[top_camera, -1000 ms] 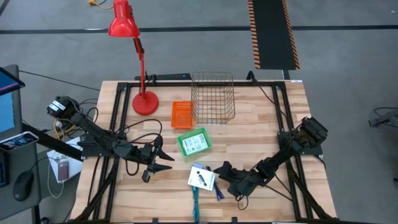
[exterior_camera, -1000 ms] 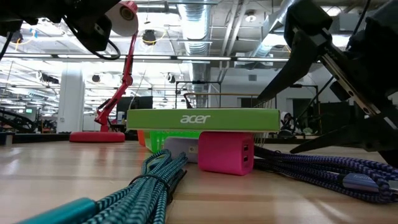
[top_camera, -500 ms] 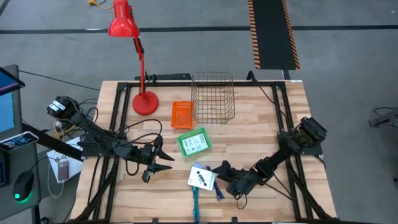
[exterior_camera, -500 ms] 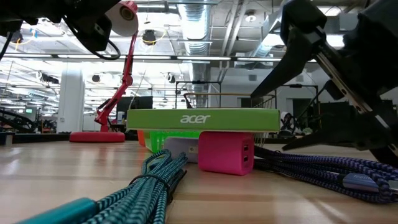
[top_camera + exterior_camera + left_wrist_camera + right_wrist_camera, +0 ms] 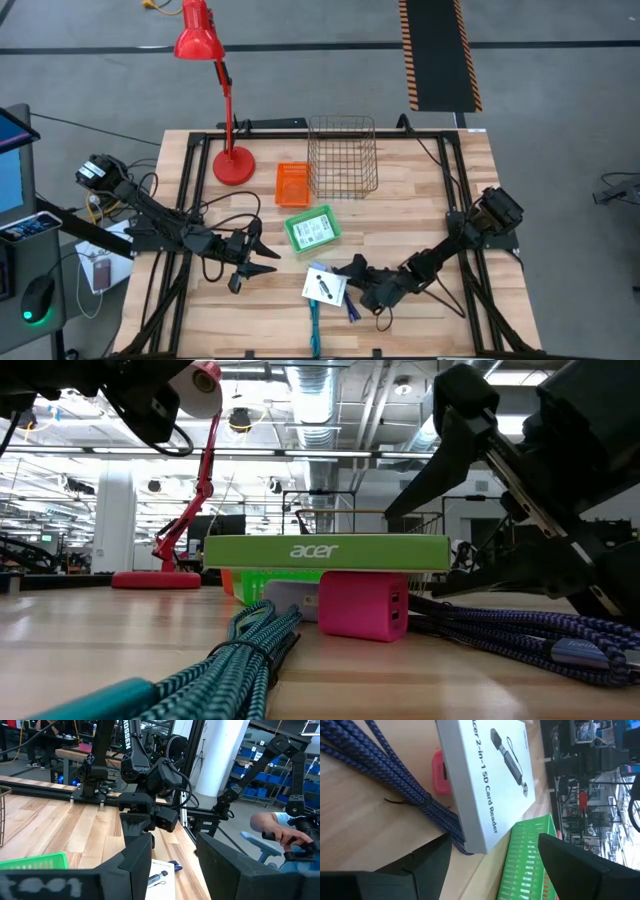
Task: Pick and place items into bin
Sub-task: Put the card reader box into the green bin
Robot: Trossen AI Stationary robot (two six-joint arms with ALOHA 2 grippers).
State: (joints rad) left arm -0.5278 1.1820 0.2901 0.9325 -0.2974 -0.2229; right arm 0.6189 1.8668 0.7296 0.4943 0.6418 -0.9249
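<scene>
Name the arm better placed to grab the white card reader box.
Right. The right gripper is open beside the white box; the left gripper sits farther off across the table.

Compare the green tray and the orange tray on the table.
The green tray holds a white printed card; the orange tray shows nothing inside. The green tray sits slightly turned, near the white acer box; the orange tray lies squarer, beside the wire basket. Both are small rectangular plastic trays resting flat on the wooden table.
</scene>
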